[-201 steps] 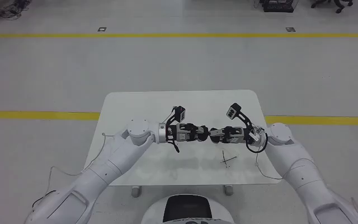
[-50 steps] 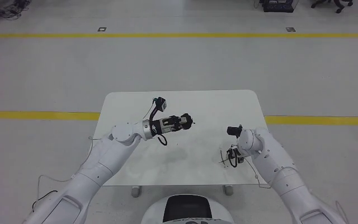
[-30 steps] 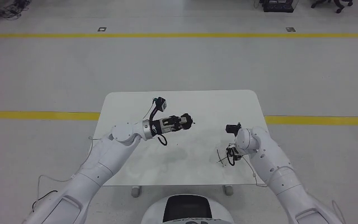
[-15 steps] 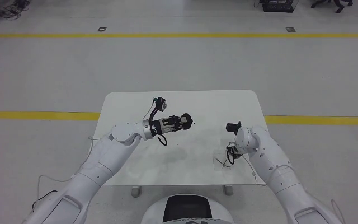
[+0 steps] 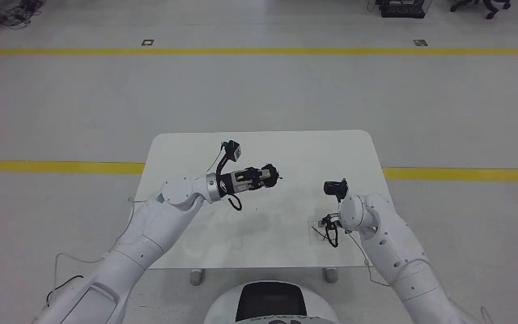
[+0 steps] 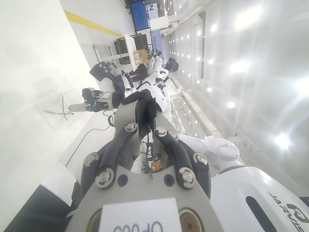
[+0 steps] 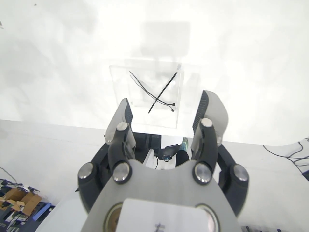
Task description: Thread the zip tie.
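Our right gripper [image 7: 166, 98] hangs open, fingers spread above the near edge of a clear tray [image 7: 118, 85]. Since half a second ago it has drifted a little toward 6 o'clock. On the tray the zip ties [image 7: 159, 97] lie crossed, at about 4 o'clock from the table's middle.

Our left gripper [image 5: 272, 172] is clamped on a small black piece [image 6: 147, 100] that we cannot make out better. It is held above the table just 12 o'clock of the middle. That arm has kept still over the last seconds. Earlier still, the two grippers met tip to tip there.

The table [image 5: 194, 154] is white. The floor [image 5: 259, 89] is pale, with yellow lines [image 5: 81, 51] at 12 o'clock and across from 9 to 3.
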`<state>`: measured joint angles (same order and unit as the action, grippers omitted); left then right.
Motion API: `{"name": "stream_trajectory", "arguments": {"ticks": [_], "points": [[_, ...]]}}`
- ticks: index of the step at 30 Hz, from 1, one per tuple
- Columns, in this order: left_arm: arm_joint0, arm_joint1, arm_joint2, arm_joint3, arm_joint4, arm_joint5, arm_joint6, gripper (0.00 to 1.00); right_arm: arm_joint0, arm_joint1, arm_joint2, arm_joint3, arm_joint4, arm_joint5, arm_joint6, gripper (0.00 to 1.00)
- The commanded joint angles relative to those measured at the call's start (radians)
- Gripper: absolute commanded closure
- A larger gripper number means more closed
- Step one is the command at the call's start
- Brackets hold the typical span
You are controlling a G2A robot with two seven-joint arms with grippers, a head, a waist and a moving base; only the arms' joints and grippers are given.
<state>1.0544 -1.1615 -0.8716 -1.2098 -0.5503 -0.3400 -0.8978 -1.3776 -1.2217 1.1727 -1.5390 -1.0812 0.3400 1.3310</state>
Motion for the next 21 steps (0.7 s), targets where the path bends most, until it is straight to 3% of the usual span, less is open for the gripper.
{"name": "stream_trajectory", "arguments": {"ticks": [1,5,12,21], "points": [[0.000,0.000,0.000,0.000,0.000,0.000,0.000,1.00,-0.019,0.001,-0.003,-0.029,-0.003,0.000,0.005,0.53],[0.000,0.000,0.000,0.000,0.000,0.000,0.000,1.00,-0.029,-0.001,-0.012,-0.037,-0.005,0.000,0.002,0.55],[0.000,0.000,0.000,0.000,0.000,0.000,0.000,1.00,-0.005,-0.017,-0.026,0.014,0.005,0.000,-0.016,0.62],[0.000,0.000,0.000,0.000,0.000,0.000,0.000,1.00,0.021,-0.047,-0.041,0.086,-0.031,0.000,-0.034,0.64]]}}
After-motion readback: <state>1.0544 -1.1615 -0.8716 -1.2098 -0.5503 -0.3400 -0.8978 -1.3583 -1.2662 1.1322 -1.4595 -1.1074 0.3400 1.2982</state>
